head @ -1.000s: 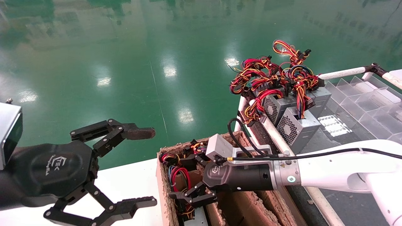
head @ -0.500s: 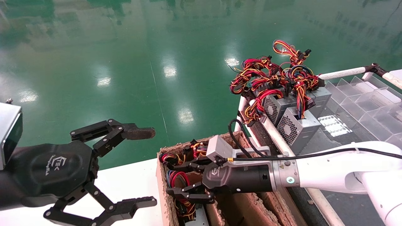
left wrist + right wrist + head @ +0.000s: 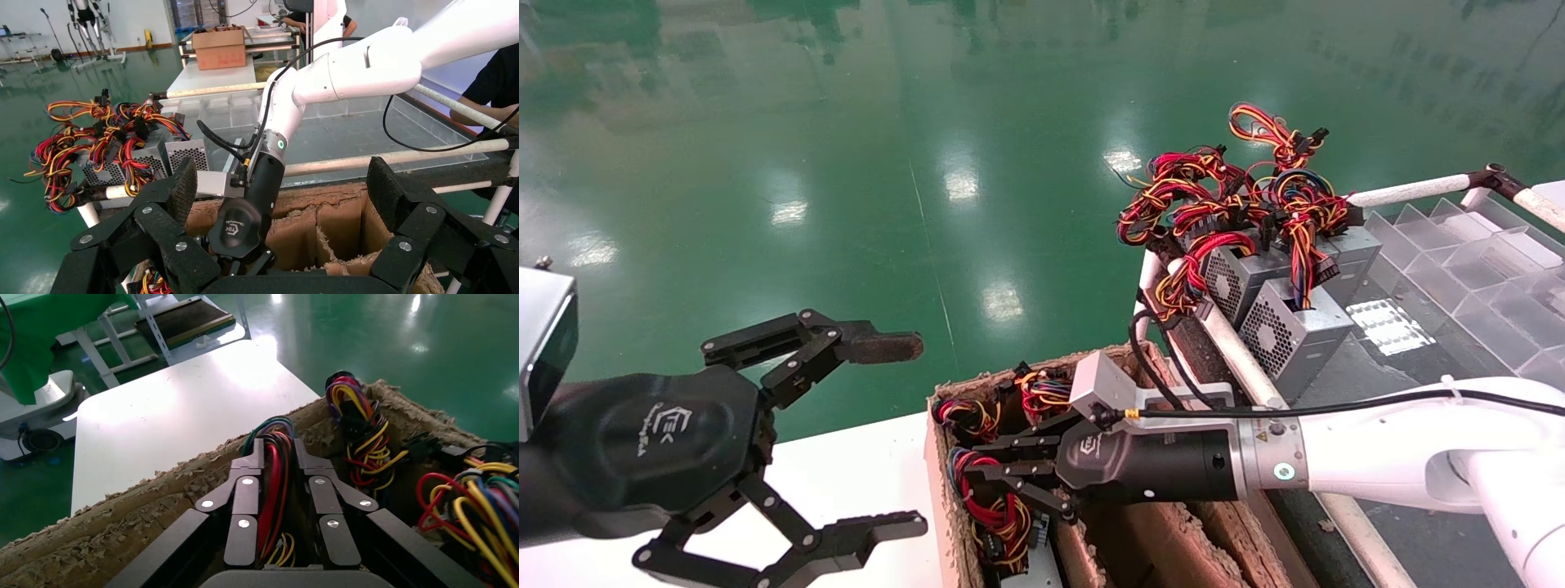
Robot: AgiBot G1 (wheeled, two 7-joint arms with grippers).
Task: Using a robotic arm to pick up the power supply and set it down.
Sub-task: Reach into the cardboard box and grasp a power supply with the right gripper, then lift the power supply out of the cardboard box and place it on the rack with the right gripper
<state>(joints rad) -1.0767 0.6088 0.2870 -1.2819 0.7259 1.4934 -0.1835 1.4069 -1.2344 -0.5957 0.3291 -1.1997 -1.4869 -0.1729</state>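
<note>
Right gripper (image 3: 1001,474) of the robotic arm (image 3: 1377,465) is inside the near-left cell of the cardboard box (image 3: 1173,531), fingers closing on the red wire bundle of the power supply (image 3: 997,510). The grey metal case barely shows at the bottom of that cell, wires looped above it.

Right wrist view confirms it: both black linkage fingers (image 3: 245,496) are closing on either side of the red wires, with a green-blue loop over the tips. The head view hides part of this behind the fingers.

Box is rough brown pulp board with ragged, fibrous edges and internal dividers. Other wire bunches (image 3: 361,425) sit in the neighbouring cells.

Left gripper (image 3: 846,433) hangs over the white table (image 3: 862,482) at near left, fingers spread wide, nothing in them; the upper fingertip has a brownish pad.

Far right: grey vented boxes (image 3: 1287,327) with perforated fan grilles and tangled red-yellow wiring stand on a rack with white tube rails (image 3: 1410,190), beside clear plastic divider trays (image 3: 1475,269).

Floor (image 3: 846,163) is glossy green with light reflections.

Only the left wrist view shows this part of the room: a cardboard carton (image 3: 219,48) on a far table and people at the right edge.
</note>
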